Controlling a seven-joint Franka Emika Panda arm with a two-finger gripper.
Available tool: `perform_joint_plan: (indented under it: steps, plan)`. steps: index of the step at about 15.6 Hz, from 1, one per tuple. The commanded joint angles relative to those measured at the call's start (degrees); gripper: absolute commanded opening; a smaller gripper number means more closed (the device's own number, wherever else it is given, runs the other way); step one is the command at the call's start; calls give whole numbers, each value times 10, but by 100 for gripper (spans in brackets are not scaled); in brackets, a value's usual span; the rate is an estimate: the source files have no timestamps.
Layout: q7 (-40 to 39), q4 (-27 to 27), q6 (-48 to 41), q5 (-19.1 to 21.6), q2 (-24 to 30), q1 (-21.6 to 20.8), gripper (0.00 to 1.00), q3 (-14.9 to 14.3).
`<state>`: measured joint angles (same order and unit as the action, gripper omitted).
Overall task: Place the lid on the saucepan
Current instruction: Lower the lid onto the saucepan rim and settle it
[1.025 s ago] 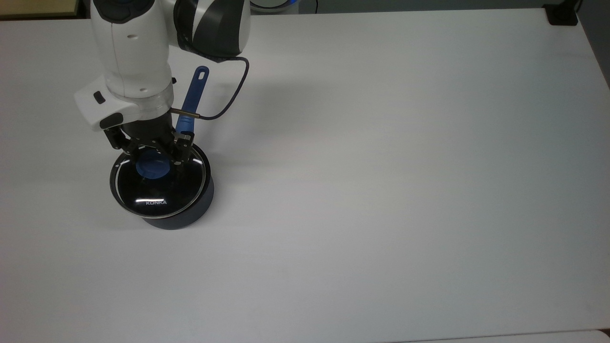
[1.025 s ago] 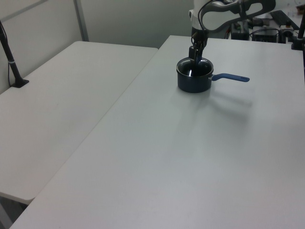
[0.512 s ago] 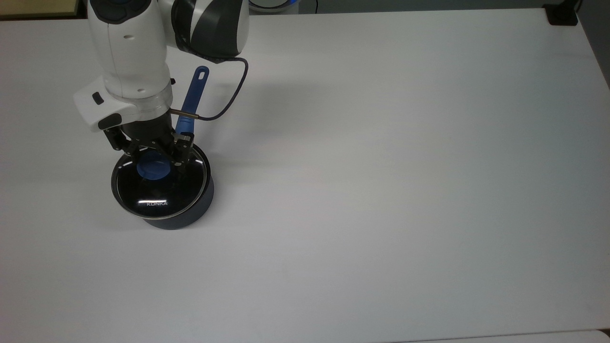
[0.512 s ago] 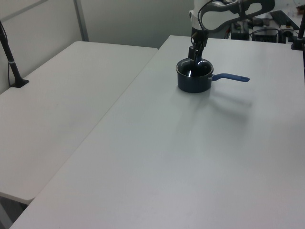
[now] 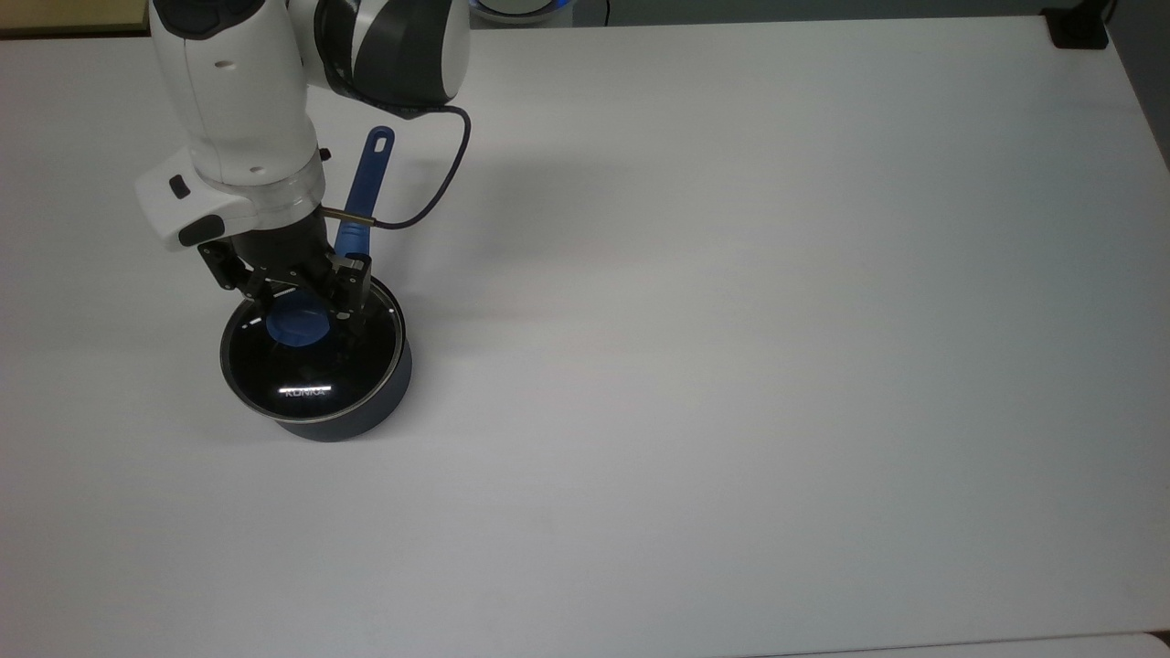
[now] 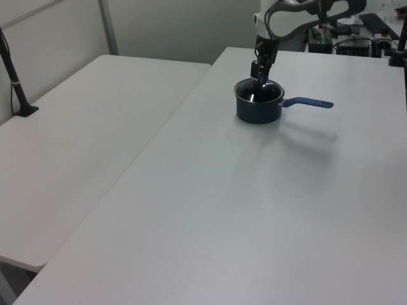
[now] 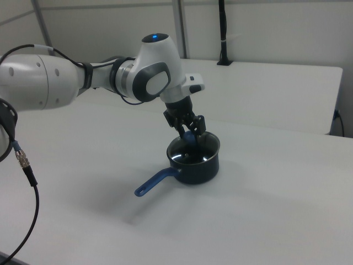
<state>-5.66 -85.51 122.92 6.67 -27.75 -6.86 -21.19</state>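
Tool [image 5: 299, 303] first: from my seat I read its two dark fingers [image 5: 352, 291] as standing either side of the blue knob [image 5: 300, 325] of the lid [image 5: 311, 352], spread a little wider than the knob, though I cannot tell whether either pad touches it. I see the lid sitting on the saucepan [image 5: 352, 416], its thin metal rim following the pan's mouth, with a white glare streak and small white print on the glass toward 6 o'clock in the top view. The pan stands on the white table [image 5: 731, 366], well over toward 9 o'clock in the top view, and its long blue handle [image 5: 364, 190] runs out from the pan at about 12 o'clock there, passing just beside the white wrist of the arm [image 5: 233, 110]. A thin dark cable [image 5: 437, 187] loops from the wrist out over the table. In the right view I have the tool [image 7: 190, 131] coming down at a slant onto the pan [image 7: 194, 160], with the handle [image 7: 156, 183] pointing toward 8 o'clock. In the left view the pan [image 6: 258, 104] sits far up the table [image 6: 254, 210] with the handle [image 6: 308, 101] pointing to 3 o'clock
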Motion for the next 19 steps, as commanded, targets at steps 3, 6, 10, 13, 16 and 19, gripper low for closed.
perform_joint_plan:
  steps: [3, 6, 10, 13, 16, 19]
  plan:
    - [-31, -2, -2, 17, -3, -6, 56, -5]
    - [-45, -2, -22, 19, 1, -5, 56, -6]
    - [-45, -3, -49, 18, 2, -7, 55, -8]
    - [-45, -3, -51, 18, 2, -7, 55, -8]
    - [-45, -3, -63, 19, 2, -7, 55, -8]
    - [-43, -4, -66, 20, 3, -8, 56, -8]
